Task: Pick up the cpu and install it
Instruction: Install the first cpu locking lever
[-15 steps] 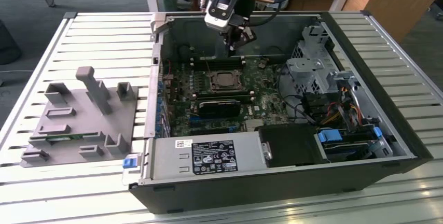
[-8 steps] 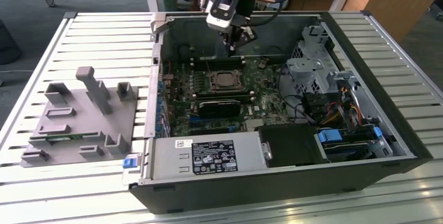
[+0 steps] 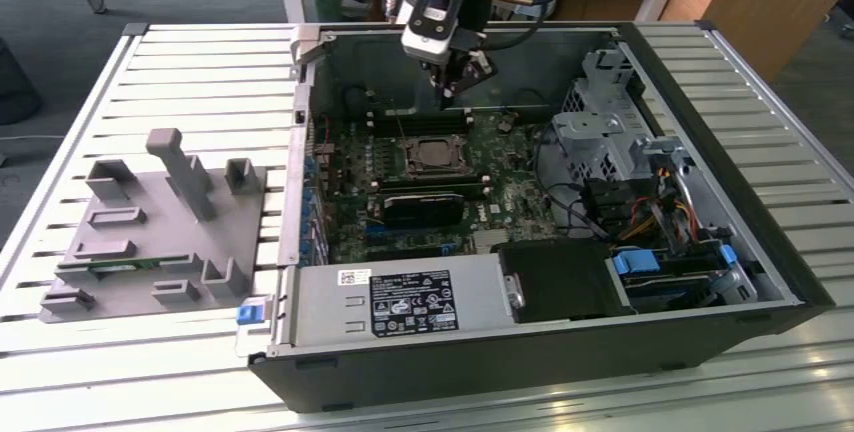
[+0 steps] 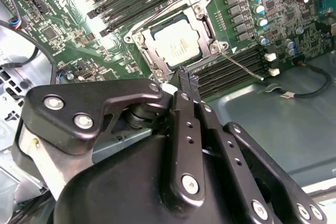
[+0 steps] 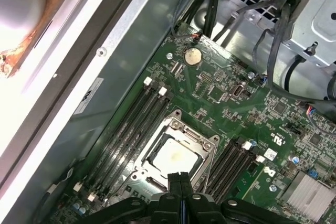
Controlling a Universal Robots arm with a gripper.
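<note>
The gripper [image 3: 455,80] is seen in the exterior view above the far part of the open computer case [image 3: 747,252], its fingers [image 4: 187,85] pressed together with nothing held between them. The closed tips are seen in both wrist views just beside the near edge of the socket frame [image 4: 207,24], apart from the board below. The cpu [image 4: 176,41] is seated flat in that frame, its pale metal top [image 5: 173,157] uncovered, and one thin lever wire [image 4: 241,65] lies slanting across the neighbouring slots. Open room is left straight above the chip, while long dark memory slots [image 5: 126,129] run close along both sides of the frame, four counted in the bank beside the case wall in the first wrist view. A grey case wall [image 5: 131,40] borders the board beyond those slots. One round coin battery [image 5: 192,55] is seen near a bundle of dark cables [image 5: 273,40]. In the exterior view one power supply [image 3: 400,302] fills the near corner of the case, and one grey holder tray [image 3: 147,242] rests on the slatted table [image 3: 200,62] at the exterior view's left
</note>
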